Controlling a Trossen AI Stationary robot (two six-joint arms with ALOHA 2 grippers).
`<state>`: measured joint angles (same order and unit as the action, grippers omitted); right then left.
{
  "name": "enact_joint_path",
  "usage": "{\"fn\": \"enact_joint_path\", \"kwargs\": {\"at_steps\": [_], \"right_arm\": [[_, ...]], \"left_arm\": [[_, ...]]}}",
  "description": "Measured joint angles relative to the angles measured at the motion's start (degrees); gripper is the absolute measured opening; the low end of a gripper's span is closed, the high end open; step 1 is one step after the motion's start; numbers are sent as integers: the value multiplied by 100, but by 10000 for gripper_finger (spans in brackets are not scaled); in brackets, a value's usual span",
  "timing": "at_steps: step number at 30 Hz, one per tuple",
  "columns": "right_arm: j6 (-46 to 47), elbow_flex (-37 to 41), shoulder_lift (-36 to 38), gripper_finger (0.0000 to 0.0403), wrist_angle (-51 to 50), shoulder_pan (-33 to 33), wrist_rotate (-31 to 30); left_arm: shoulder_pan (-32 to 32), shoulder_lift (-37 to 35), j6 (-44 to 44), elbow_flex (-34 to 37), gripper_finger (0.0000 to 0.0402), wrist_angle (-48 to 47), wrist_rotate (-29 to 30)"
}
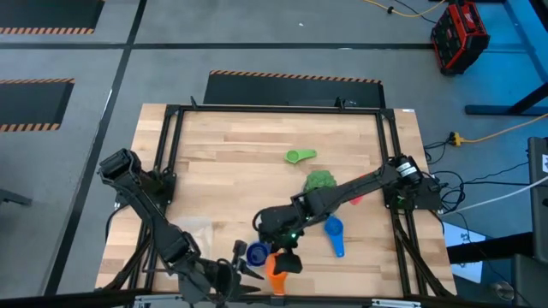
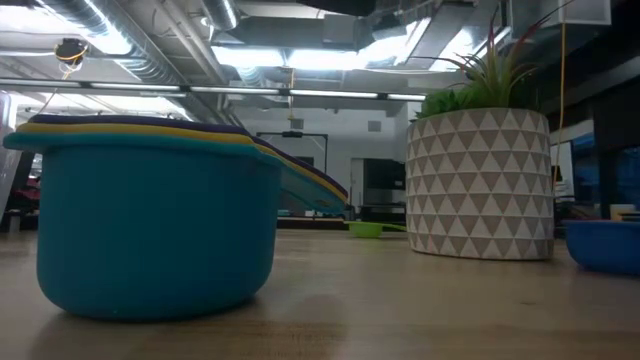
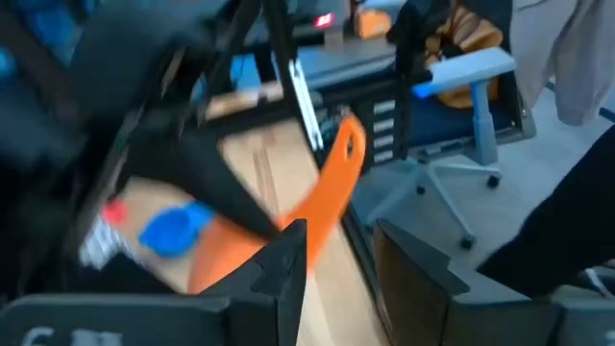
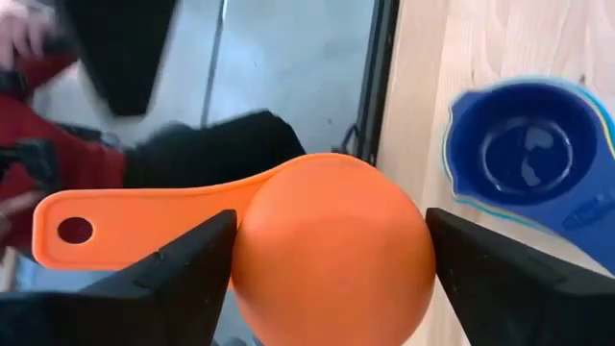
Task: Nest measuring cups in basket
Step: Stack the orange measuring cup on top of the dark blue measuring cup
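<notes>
My right gripper (image 1: 287,261) (image 4: 327,240) is shut on the orange measuring cup (image 1: 274,274) by the table's near edge. My left gripper (image 1: 244,267) (image 3: 336,245) is open right beside it, with the orange handle (image 3: 336,183) passing one fingertip; whether they touch, I cannot tell. A nested stack of blue and yellow cups (image 1: 257,252) (image 4: 524,154) (image 2: 150,220) rests on its base between the grippers. A lone blue cup (image 1: 334,233) and a green cup (image 1: 300,156) lie farther off. The clear basket (image 1: 201,227) shows faintly under the left arm. My right gripper pinches the orange cup's round bowl (image 4: 332,245) between its two fingers (image 4: 183,264), one on each side. The bowl's rounded underside faces the wrist, and the flat handle (image 4: 115,226) sticks out sideways. The cup hangs at the table's near edge, with floor behind it.
The potted plant (image 1: 319,181) (image 2: 480,170) stands under the right arm, mid-table. A small red thing (image 1: 355,198) lies to its right. The black frame rails (image 1: 171,111) edge the table. Bare wood lies toward the far-left part.
</notes>
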<state>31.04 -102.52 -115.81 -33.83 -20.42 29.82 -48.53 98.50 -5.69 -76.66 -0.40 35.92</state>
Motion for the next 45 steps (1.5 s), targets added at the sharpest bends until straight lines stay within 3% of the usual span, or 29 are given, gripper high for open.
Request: {"fn": "enact_joint_path", "kwargs": {"at_steps": [6,33,38,45], "right_arm": [[383,0,0,323,373,162,187],[473,-2,7,323,1054,341,329],[468,-2,7,327,1045,340,331],[471,-2,7,328,1037,341,333]], "left_arm": [[2,0,776,0,115,272,258],[187,0,624,0,114,264,187],[245,0,627,0,85,264,161],[245,2,667,0,10,251,156]]}}
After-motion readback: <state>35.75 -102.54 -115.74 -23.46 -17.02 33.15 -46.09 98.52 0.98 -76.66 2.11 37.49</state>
